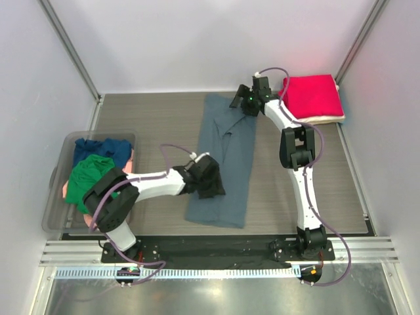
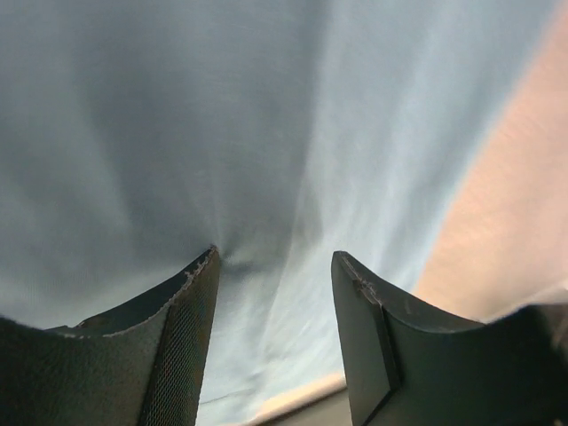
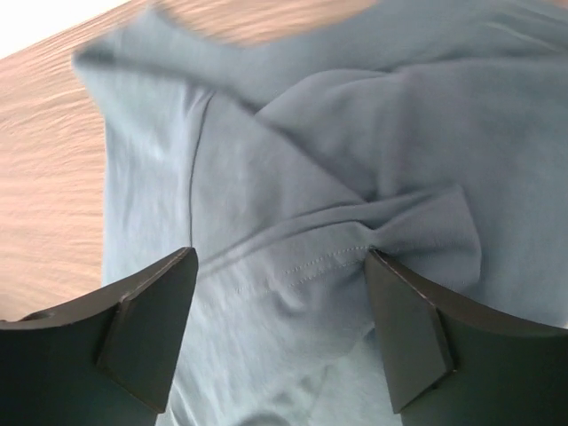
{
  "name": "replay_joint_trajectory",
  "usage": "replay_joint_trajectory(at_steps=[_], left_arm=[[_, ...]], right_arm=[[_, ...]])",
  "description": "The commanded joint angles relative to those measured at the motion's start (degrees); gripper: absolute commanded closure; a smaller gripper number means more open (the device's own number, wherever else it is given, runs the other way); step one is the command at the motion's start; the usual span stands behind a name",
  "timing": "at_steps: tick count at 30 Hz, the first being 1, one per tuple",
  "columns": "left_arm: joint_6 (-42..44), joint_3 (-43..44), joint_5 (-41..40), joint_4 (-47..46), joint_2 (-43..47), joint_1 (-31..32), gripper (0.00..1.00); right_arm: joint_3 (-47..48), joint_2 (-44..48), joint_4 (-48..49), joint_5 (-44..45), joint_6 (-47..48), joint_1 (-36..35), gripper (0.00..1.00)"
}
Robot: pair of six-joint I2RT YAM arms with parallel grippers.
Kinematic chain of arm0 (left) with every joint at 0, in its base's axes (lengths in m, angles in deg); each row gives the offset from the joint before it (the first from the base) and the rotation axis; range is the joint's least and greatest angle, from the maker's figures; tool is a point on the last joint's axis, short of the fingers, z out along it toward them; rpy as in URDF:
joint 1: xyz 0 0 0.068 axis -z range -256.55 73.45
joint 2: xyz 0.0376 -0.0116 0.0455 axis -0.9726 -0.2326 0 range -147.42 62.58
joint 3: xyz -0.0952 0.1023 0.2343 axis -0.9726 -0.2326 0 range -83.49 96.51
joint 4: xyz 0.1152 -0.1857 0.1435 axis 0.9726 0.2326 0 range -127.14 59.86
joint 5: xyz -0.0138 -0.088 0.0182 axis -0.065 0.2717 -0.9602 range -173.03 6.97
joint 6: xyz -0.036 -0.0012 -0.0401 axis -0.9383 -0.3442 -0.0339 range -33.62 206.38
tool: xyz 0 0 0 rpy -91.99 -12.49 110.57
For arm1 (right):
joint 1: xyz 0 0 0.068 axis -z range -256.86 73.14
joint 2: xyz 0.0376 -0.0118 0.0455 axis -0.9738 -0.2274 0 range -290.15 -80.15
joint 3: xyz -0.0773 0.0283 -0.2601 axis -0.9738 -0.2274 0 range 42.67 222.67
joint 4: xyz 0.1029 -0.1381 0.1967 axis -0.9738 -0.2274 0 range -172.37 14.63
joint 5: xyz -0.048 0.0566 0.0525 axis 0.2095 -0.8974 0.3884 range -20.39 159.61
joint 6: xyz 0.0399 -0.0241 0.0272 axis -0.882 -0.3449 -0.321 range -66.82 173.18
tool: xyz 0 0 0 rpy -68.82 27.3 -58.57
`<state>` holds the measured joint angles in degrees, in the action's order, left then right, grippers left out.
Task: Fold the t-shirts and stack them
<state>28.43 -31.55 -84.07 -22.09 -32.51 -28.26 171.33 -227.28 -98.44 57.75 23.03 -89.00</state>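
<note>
At the far left a clear plastic bin (image 1: 54,197) holds three loose t-shirts in a heap: navy (image 1: 98,147), green (image 1: 88,177) and a sliver of salmon-pink (image 1: 66,188). Next, the left gripper (image 1: 211,180) sits low on the left edge of the slate grey-blue t-shirt (image 1: 230,170). Its jaws are about half apart and press into the cloth, which puckers at one fingertip (image 2: 206,266); nothing is pinched between them. That shirt lies as one long narrow strip down the middle of the bench (image 1: 157,118). At its far end the right gripper (image 1: 237,100) hovers with jaws wide apart and empty, over a bunched fold by a stitched hem.

Far right, a folded red t-shirt (image 1: 312,95) rests on a cream one (image 1: 325,120).

That makes six shirts and one bin. The cloth looks light, limp and quick to wrinkle, so it is probably best pinched at hems or corners, both ends together.
</note>
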Motion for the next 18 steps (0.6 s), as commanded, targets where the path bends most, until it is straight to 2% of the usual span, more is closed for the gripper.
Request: replay_joint_trajectory(at_steps=[1,3,8,13,16,18], left_arm=[[-12.69,-3.77,6.83,-8.95,-3.61,6.88,0.45],[-15.61,-4.31,6.41,-12.14,-4.31,8.74,0.45],[-12.47,-1.77,2.98,-8.65,-2.91,9.71,0.44],[-5.34,6.05,-1.68,5.49,0.94,9.98,0.42],[-1.56,12.12,-7.91,15.07,4.37,10.85,0.41],[-0.59,15.02,-12.3,20.62,9.2,11.38,0.4]], right_arm=[[3.17,-6.76,-7.52,-6.86,3.25,-2.53,0.16],[5.19,-7.47,-7.43,-7.57,5.44,-3.76,0.13],[5.19,-7.03,-6.99,-4.14,6.68,-3.68,0.1],[5.37,-5.63,-6.2,-2.65,5.29,-3.59,0.09],[3.89,-2.03,-6.11,3.31,3.0,-3.24,0.07],[2.91,1.04,-5.67,3.77,1.07,-2.28,0.07]])
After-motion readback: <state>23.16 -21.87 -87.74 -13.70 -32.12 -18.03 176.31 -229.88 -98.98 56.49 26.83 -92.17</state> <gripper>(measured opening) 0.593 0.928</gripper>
